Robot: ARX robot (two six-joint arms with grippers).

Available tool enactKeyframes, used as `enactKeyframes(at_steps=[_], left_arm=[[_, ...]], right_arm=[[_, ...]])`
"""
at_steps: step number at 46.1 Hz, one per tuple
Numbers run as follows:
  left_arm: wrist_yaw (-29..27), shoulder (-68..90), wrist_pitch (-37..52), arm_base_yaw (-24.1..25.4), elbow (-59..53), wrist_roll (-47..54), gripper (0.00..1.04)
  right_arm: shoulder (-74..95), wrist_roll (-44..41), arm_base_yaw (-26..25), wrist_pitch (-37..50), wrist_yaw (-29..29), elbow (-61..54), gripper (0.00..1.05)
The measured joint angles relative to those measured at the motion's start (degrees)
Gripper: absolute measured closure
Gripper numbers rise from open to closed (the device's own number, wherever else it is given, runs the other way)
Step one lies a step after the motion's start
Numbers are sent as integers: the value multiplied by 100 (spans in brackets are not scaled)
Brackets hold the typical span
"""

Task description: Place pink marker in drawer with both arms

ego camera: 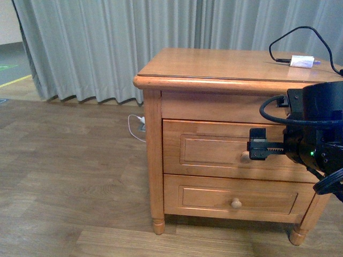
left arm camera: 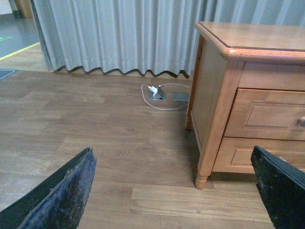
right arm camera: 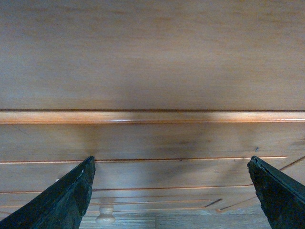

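Before the nightstand [ego camera: 153, 160], right pincer [ego camera: 252, 149] released, jaws wide apart, near the knob [ego camera: 245, 157] of the shut drawer [ego camera: 214, 151]. Left pincer [left arm camera: 174, 191] likewise released, above the floor [left arm camera: 95, 119].

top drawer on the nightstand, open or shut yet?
Shut. The upper wooden drawer sits flush with the honey-coloured nightstand frame; the right gripper is at its round knob.

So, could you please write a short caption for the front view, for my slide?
Right gripper at the knob of the nightstand's closed upper drawer; white charger on top.
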Motion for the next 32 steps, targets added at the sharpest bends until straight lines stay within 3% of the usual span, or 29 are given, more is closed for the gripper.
enactKeyframes(at_steps=[20, 32], left_arm=[[0, 0, 0, 0, 2, 0, 6], [0, 0, 0, 0, 0, 0, 6]], right_arm=[[-885, 63, -42, 160, -127, -748, 8], [-2924, -136, 273, -896, -254, -2017, 8]])
